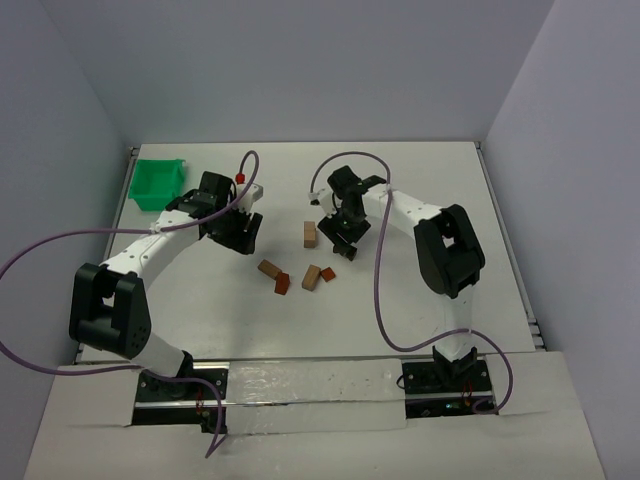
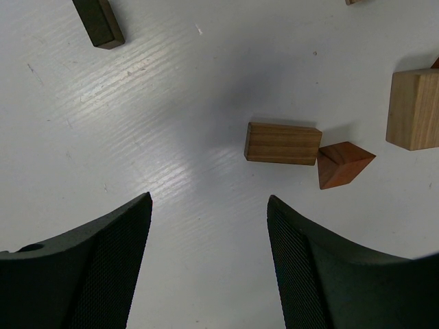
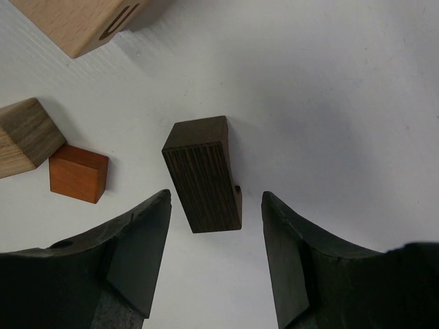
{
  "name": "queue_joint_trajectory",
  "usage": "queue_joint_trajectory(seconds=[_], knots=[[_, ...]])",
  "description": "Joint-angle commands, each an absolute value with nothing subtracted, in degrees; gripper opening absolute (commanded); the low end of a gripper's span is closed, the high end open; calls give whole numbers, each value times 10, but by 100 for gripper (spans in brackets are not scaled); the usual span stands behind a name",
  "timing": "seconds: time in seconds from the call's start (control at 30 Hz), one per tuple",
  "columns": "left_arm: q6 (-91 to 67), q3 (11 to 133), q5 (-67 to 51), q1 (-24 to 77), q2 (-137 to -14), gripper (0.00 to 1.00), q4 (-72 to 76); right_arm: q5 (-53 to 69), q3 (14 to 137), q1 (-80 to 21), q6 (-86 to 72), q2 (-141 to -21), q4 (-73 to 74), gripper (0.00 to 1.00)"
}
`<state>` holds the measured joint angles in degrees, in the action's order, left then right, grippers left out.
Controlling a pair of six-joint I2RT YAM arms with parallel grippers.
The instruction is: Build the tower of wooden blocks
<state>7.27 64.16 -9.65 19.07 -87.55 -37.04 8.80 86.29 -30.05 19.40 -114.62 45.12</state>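
Top view, starting on the left: the green bin [image 1: 160, 183] sits in the table's [image 1: 430, 180] 10 o'clock corner, well apart from all the blocks. The left gripper [image 1: 238, 228] hangs at about 4 o'clock from the bin. Its jaws are spread wide, and its own wrist cam shows just bare tabletop between the fingers [image 2: 110, 260].

The wood blocks for the tower are loose around the middle of the table, all lying on the surface, none on top of another. First comes a brown block [image 1: 269, 268], with a reddish wedge [image 1: 282, 285] touching its end at roughly 5 o'clock. Next is a tan block [image 1: 313, 276] with a small red cube [image 1: 328, 273] just beside it at 3 o'clock. A paler tan block [image 1: 310, 234] lies at 12 o'clock from that pair.

The right gripper [image 1: 340, 235] hovers just at 3 o'clock of the paler block. Its wrist cam shows the jaws parted and straddling a dark brown block [image 3: 202, 171] that lies flat and a bit skewed between them. There's a gap on each side, so the fingers aren't touching it.
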Motion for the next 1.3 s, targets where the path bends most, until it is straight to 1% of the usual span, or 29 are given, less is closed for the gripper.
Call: queue_joint_trajectory(seconds=[0.0, 0.33, 0.47, 0.53, 0.6, 0.63, 0.67, 0.7, 0.73, 0.77, 0.9, 1.07, 1.13, 1.2, 1.27], knots=[[69, 657, -101, 188, -878, 75, -362, 74, 892, -309, 205, -1155, 451, 61], [69, 660, -97, 185, -883, 75, -364, 64, 880, -317, 214, -1155, 446, 51], [69, 659, -94, 185, -883, 75, -363, 65, 876, -317, 212, -1156, 448, 44], [69, 658, -93, 184, -882, 75, -363, 65, 875, -318, 210, -1154, 448, 43], [70, 657, -93, 183, -881, 75, -362, 64, 874, -318, 210, -1152, 449, 37], [70, 657, -93, 182, -881, 75, -362, 64, 875, -318, 210, -1150, 452, 37], [70, 657, -92, 183, -880, 75, -362, 67, 876, -319, 208, -1148, 456, 30], [69, 657, -92, 181, -879, 75, -362, 71, 880, -319, 204, -1142, 463, 19], [69, 656, -92, 180, -878, 75, -361, 72, 886, -319, 197, -1135, 471, 5], [68, 656, -91, 180, -877, 75, -362, 73, 893, -319, 194, -1130, 478, 0], [64, 654, -89, 175, -873, 76, -366, 87, 947, -319, 147, -1102, 524, 0], [63, 656, -85, 166, -872, 76, -373, 61, 1021, -319, 20, -1102, 566, 0], [64, 659, -81, 162, -872, 76, -377, 19, 1049, -321, -49, -1111, 579, 0], [66, 659, -75, 160, -872, 77, -379, -19, 1058, -323, -83, -1110, 577, 0], [68, 661, -70, 157, -871, 77, -384, -32, 1070, -326, -139, -1110, 580, 0]])
